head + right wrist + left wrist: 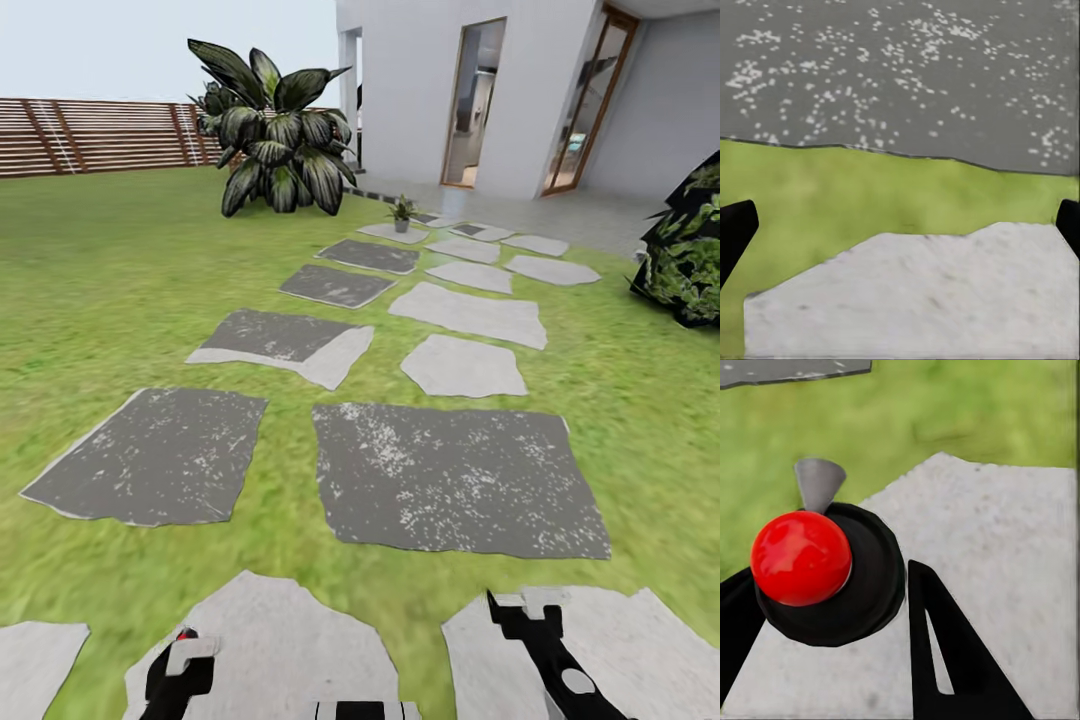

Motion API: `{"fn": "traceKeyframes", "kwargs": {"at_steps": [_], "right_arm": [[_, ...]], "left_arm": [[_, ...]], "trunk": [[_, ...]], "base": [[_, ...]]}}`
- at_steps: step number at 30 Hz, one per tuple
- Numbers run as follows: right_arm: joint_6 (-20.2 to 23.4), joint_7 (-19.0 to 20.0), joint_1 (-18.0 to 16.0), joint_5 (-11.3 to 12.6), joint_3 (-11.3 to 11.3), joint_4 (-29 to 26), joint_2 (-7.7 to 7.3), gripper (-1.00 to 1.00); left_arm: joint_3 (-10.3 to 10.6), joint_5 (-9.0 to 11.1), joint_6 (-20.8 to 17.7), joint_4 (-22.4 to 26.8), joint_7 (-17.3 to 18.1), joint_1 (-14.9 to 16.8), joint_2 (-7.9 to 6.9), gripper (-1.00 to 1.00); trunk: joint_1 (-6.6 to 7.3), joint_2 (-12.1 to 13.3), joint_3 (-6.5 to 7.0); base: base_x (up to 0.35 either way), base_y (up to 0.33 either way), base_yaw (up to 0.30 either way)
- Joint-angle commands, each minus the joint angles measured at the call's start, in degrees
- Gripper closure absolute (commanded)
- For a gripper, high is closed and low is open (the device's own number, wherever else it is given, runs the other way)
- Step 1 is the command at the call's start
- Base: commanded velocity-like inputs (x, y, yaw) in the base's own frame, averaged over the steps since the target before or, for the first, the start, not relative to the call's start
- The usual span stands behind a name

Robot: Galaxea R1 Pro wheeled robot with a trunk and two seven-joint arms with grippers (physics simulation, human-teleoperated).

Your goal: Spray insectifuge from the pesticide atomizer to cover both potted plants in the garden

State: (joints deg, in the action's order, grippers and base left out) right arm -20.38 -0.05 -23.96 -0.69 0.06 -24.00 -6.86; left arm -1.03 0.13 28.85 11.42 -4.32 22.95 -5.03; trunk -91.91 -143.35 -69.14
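Lawn (120, 280) with grey stepping stones (455, 475), slat fence (95, 135), white house (430, 90).

A home garden: green lawn (120, 270) with grey stepping stones (455, 475), slatted wooden fence (90, 135), white house (500, 90).

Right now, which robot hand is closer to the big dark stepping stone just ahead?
The right hand. It sits just short of the dark stone, nearly below it. The left hand is lower and off to the side, holding the atomizer.

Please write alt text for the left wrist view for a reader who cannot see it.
The left hand holds a black sprayer with a red ball top and a grey nozzle, seen from above. Beneath it lies a pale stepping stone bordered by green grass.
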Motion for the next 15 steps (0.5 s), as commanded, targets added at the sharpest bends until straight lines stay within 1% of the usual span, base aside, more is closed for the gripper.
{"fn": "traceKeyframes", "kwargs": {"at_steps": [1, 3, 5, 9, 10, 13, 15], "right_arm": [[-0.33, -0.01, -0.04, -0.08, 0.01, 0.38, -0.04, -1.0], [-0.71, -0.03, -0.02, -0.09, 0.02, 1.82, -0.17, -1.0], [-1.05, -0.08, 0.0, -0.06, 0.02, 4.38, -0.4, -1.0], [-2.74, -0.19, 0.04, 0.07, 0.03, 8.63, -0.59, -1.0], [-5.37, -0.26, 0.05, 0.26, -0.02, 12.5, -0.7, -1.0], [-11.21, -0.29, 0.05, 0.33, -0.02, 18.35, -0.63, -1.0], [-13.82, -0.24, 0.05, 0.22, 0.01, 20.58, -0.3, -1.0]], "left_arm": [[-0.02, -0.05, 0.32, -0.03, -0.15, -0.33, 0.01, 1.0], [-0.06, -0.04, 0.65, -0.03, -0.35, -1.57, 0.01, 1.0], [-0.47, 0.12, 0.81, -0.02, -0.5, -2.5, -0.04, 1.0], [-1.45, 0.53, 1.03, -0.06, -0.51, -3.16, -0.06, 1.0], [-1.75, 0.61, 1.11, -0.07, -0.51, -3.82, -0.07, 1.0], [-1.99, 0.73, 2.34, 0.31, -0.73, -6.04, -0.09, 1.0], [-2.16, 0.75, 3.6, 0.25, -1.57, -6.52, -0.1, 1.0]], "trunk": [[0.04, 0.0, 0.28], [0.09, 0.03, 0.88], [0.14, 0.06, 1.48], [0.24, 0.11, 2.7], [0.46, 0.51, 2.96], [1.12, 1.71, 3.75], [1.56, 2.52, 4.28]], "base": [[0.0, 0.0, -0.169], [0.0, 0.0, -0.169], [0.0, 0.0, -0.158], [0.0, 0.0, -0.139], [0.0, 0.0, -0.12], [0.0, 0.0, -0.112], [0.0, 0.0, -0.108]]}}
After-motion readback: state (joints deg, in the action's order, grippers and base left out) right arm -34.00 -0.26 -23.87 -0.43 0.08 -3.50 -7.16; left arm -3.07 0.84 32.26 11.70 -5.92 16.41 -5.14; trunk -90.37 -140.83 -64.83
